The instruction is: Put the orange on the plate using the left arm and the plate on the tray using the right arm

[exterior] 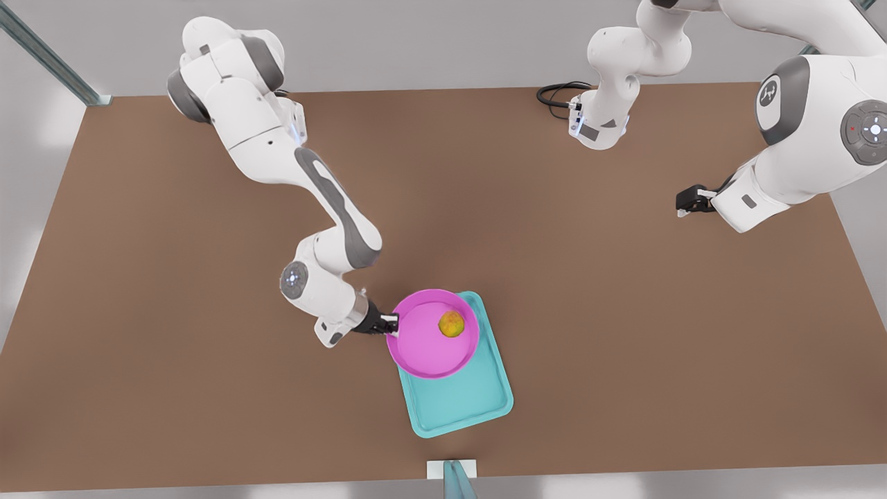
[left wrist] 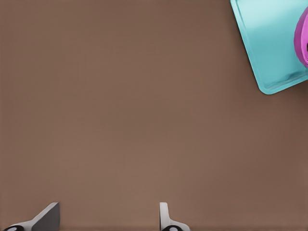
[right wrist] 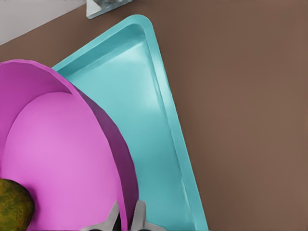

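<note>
**Pink plate pinched by the right claw over the tray**

Your right claw point(exterior: 392, 324) has its two fingers point(right wrist: 111, 219) closed on the rim of the plate point(exterior: 426, 343), one finger inside the rim and one outside, as the right wrist view shows. It grips the edge that faces the front view's left. The plate lies over the far end of the tray point(exterior: 471, 405), and its rim reaches past the tray's edge on the claw's side. From these pictures you cannot tell whether the plate rests on the tray or is held just above it.

You will find the orange point(exterior: 451, 324) in the plate, toward the side away from the claw; its edge also shows beside the pink floor in the right wrist view point(right wrist: 13, 204).

Your left claw point(exterior: 686, 202) hangs over bare brown table point(exterior: 624, 312) at the front view's right, well apart from the tray. Its fingers point(left wrist: 164, 214) stand wide apart with nothing between them. A corner of the tray point(left wrist: 269, 53) and a sliver of the plate point(left wrist: 303, 38) show in the left wrist view.
</note>
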